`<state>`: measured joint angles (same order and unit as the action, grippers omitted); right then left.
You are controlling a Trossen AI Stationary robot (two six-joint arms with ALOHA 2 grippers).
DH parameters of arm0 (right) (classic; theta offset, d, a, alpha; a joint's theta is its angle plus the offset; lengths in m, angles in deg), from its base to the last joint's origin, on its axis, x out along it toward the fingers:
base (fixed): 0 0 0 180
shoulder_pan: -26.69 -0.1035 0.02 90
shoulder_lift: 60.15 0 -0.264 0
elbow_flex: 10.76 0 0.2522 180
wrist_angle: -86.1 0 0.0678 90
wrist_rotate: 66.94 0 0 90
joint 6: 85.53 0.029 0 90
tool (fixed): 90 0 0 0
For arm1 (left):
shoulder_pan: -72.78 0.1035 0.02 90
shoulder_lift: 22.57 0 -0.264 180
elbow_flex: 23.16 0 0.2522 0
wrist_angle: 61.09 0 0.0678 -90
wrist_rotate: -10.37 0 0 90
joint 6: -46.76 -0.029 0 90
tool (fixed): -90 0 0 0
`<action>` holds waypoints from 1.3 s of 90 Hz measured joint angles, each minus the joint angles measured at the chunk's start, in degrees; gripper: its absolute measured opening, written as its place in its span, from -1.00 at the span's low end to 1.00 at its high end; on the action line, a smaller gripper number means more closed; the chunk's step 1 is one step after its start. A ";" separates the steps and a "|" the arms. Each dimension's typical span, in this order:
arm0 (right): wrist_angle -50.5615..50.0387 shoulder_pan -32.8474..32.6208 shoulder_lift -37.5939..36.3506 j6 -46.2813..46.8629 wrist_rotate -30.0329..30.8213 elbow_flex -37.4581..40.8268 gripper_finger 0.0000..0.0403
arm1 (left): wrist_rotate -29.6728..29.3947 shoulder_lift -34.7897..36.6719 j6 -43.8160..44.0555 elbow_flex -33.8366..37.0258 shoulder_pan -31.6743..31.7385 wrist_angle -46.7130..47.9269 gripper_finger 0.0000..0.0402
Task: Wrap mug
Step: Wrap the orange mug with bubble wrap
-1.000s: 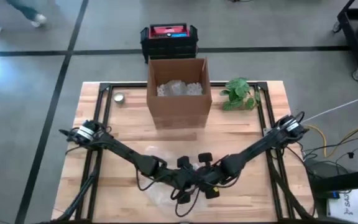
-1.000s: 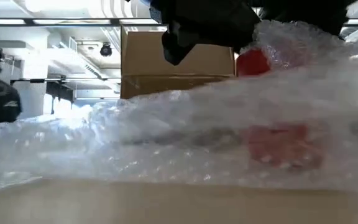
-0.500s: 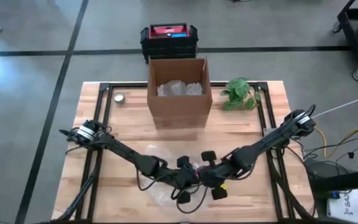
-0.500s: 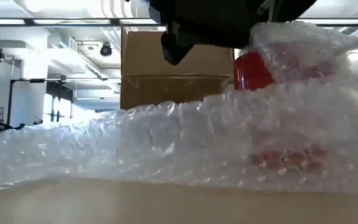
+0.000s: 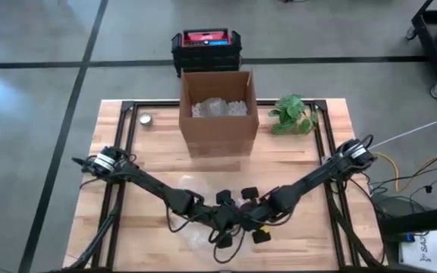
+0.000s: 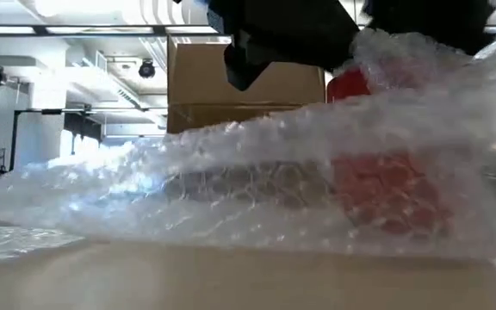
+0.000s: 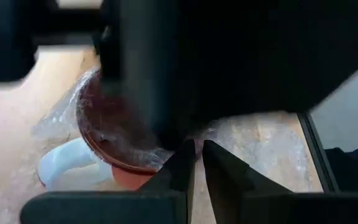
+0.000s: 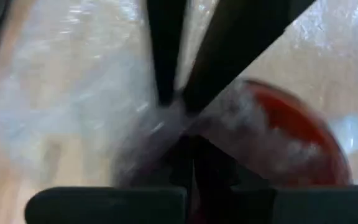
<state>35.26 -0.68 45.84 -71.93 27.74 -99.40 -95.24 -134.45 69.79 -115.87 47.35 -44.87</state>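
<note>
Both sets of jaws are nearly closed: our left gripper (image 7: 197, 163) has its fingers pressed almost together with only a thin slit between them, and our right gripper (image 8: 180, 102) pinches a fold of the bubble wrap (image 6: 231, 194) where its two fingers converge. We cannot tell whether the left fingers hold any film between them.

We have both arms reaching in to the near middle of the wooden table (image 5: 120, 227), their grippers meeting over the crumpled sheet. Our red mug (image 6: 386, 194) stands upright there, under the wrap, with its open mouth in view of the left wrist camera and its pale handle (image 7: 67, 168) showing beside it. From table height we see the film draped over the mug and spread wide across the tabletop.

Farther back on the table stand a cardboard box (image 5: 217, 110), a small green plant (image 5: 292, 114) just beside it, and a small round tin (image 5: 146, 119) near the far left corner.
</note>
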 joint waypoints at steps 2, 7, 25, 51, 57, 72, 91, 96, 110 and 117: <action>0.31 0.10 0.36 -0.03 0.02 -0.02 -1.00 | -0.03 0.00 0.00 0.00 0.00 0.05 -0.90; 0.56 0.12 0.55 -0.16 -0.06 -0.05 -1.00 | 0.03 0.00 -0.02 0.00 0.02 0.05 -0.90; -0.83 0.41 -1.17 -0.59 -0.21 -0.45 -1.00 | 0.10 0.04 -0.02 0.00 0.04 0.24 -0.90; -10.21 -1.54 -10.38 2.48 -0.63 -3.71 -1.00 | 0.37 0.26 0.00 0.02 -0.02 0.52 -0.90; -12.61 -2.34 -12.10 5.37 -0.54 -3.56 -1.00 | 0.36 0.47 0.00 0.02 -0.13 0.67 -0.90; -11.36 -5.28 -16.03 10.53 6.01 0.04 -1.00 | 0.35 2.17 0.00 0.04 -0.17 1.05 -0.90; 4.14 -6.39 -14.98 8.73 11.61 6.09 -1.00 | 0.25 3.00 -0.01 0.03 -0.26 1.86 -0.90; 6.06 -6.77 -14.40 8.39 11.59 7.14 -1.00 | 0.26 3.78 0.08 0.04 -0.26 4.27 -0.90; 5.01 -9.00 -14.75 11.30 13.57 9.26 -1.00 | -1.83 9.94 5.19 -0.33 -1.03 20.65 -0.90; 3.48 -10.65 -16.14 13.09 15.48 9.59 -1.00 | -4.39 13.50 8.39 -0.39 -1.70 30.33 -0.90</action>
<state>38.74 -11.33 29.70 -58.83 43.22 -89.80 -99.63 -120.95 78.18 -116.27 45.65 -14.54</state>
